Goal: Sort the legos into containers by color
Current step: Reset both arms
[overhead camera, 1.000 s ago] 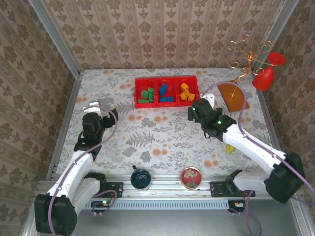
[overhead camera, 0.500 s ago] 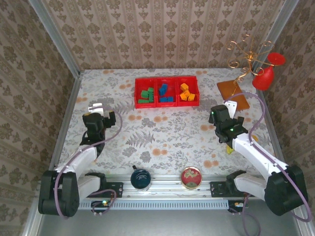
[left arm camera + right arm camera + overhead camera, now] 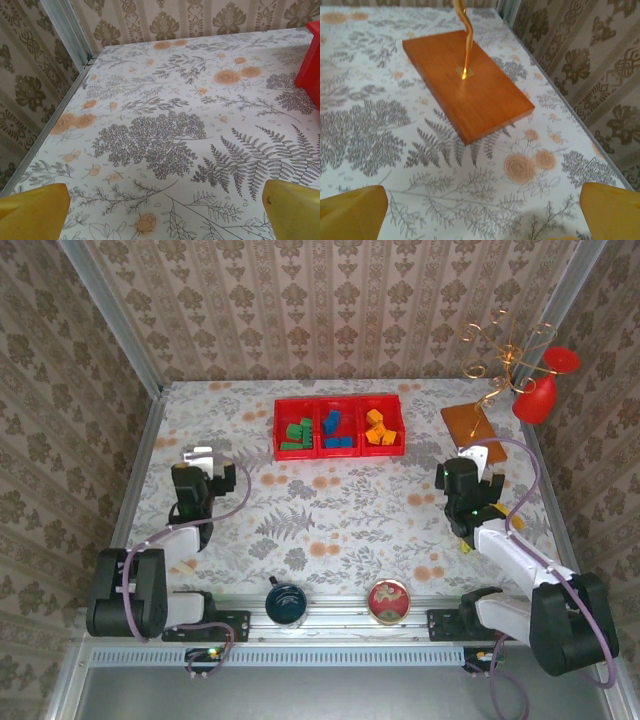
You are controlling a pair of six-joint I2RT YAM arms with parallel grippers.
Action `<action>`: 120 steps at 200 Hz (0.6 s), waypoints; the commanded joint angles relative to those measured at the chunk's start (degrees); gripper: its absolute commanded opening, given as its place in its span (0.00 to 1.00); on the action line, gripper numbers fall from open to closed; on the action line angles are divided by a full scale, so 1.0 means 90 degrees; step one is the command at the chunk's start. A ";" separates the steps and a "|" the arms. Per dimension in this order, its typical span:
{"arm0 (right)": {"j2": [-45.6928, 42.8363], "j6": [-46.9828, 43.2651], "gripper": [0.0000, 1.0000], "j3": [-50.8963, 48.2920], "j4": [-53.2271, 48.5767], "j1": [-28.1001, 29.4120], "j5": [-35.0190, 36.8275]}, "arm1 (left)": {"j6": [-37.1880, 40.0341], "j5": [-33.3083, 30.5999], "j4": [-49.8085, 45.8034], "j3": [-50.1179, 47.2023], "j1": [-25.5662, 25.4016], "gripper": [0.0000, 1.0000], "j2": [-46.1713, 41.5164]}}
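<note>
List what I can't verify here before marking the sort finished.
Top view: the legos in the tray are too small to count or check for stray colours.
Top view: yellow object, mostly hidden under the right arm.
Left wrist view: tray cut off by the right edge; contents unseen.

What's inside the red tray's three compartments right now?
The red tray holds green bricks in its left compartment, blue bricks in the middle, orange bricks in the right. Anything beneath the piled bricks is covered.
</note>
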 commanded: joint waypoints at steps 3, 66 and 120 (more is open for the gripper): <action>-0.0193 -0.0181 1.00 -0.0155 0.0616 -0.0190 -0.0299 | 0.0218 0.0405 0.0665 -0.0117 0.0183 1.00 0.0177; -0.0283 -0.0222 1.00 -0.0344 0.1099 -0.0291 -0.0695 | 0.0130 0.1223 0.1816 -0.0351 0.0477 1.00 0.1087; -0.0438 -0.0338 1.00 -0.0679 0.1562 -0.0373 -0.0859 | 0.0278 0.2424 0.1843 -0.0064 0.0683 1.00 0.1689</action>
